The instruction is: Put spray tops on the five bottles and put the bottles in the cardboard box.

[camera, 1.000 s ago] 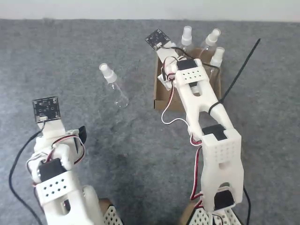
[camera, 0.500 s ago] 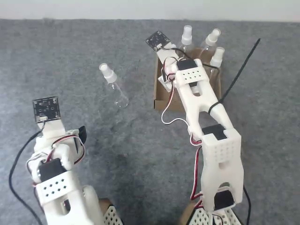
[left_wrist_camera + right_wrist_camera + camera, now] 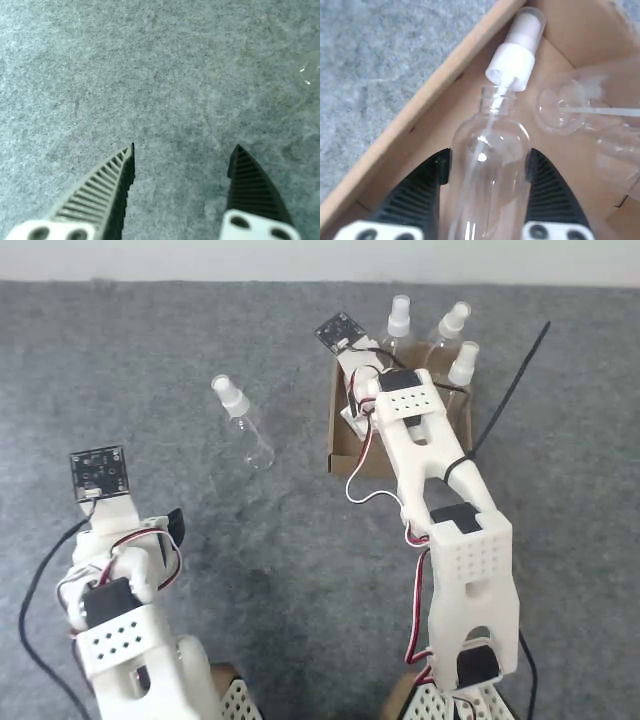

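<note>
Right claw [image 3: 487, 157] is closing on a clear bottle [image 3: 490, 130] inside the cardboard box [image 3: 415, 110], with the spray top [image 3: 512, 60] crooked at its neck. Left claw [image 3: 182, 155] hangs wide open over the grey surface [image 3: 150, 75]. A capped bottle [image 3: 243, 423] sits apart from the box.

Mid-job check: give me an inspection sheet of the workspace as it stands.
Surface: grey carpet.
Job's things: box holds three capped bottles; fourth bottle also in it, its spray top askew on the neck; fifth bottle, capped, on the carpet left of the box.
Clutter: none.
Grippers: left gripper open over bare carpet; right gripper closing on the fourth bottle.
Cables: wires loop off the right arm; black cable beside the left arm.
Surroundings: pale wall beyond the carpet.
</note>
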{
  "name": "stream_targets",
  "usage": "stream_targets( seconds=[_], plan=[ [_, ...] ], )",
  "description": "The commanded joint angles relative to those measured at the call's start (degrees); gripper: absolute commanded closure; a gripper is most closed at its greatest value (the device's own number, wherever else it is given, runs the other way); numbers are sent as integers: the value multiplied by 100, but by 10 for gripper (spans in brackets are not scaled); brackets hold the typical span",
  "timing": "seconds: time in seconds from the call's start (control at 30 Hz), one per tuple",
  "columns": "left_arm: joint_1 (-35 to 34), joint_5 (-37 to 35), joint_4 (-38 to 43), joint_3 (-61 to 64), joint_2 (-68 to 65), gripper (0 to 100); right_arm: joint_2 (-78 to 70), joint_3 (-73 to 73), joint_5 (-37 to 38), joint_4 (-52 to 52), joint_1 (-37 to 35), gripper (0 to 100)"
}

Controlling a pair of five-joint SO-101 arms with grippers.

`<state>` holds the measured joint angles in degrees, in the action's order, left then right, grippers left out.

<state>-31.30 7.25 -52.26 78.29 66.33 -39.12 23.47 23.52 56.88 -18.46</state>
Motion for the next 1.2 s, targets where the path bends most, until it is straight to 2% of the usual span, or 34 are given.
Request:
stream_targets(
  seconds=[0.0,0.13,0.3,0.47,0.9,1.17],
  plan=[
    [35,44,97,-22,123,717,242,290,9,57,22,898],
    [35,44,97,-22,123,717,268,299,0,57,31,900],
    [35,44,97,-22,123,717,655,299,0,66,40,951],
    [35,44,97,-22,123,717,884,299,-255,66,48,950],
    [35,44,97,-22,123,717,1640,290,-290,75,66,952],
    [35,35,97,-22,123,717,2220,290,-290,532,13,950]
  ],
)
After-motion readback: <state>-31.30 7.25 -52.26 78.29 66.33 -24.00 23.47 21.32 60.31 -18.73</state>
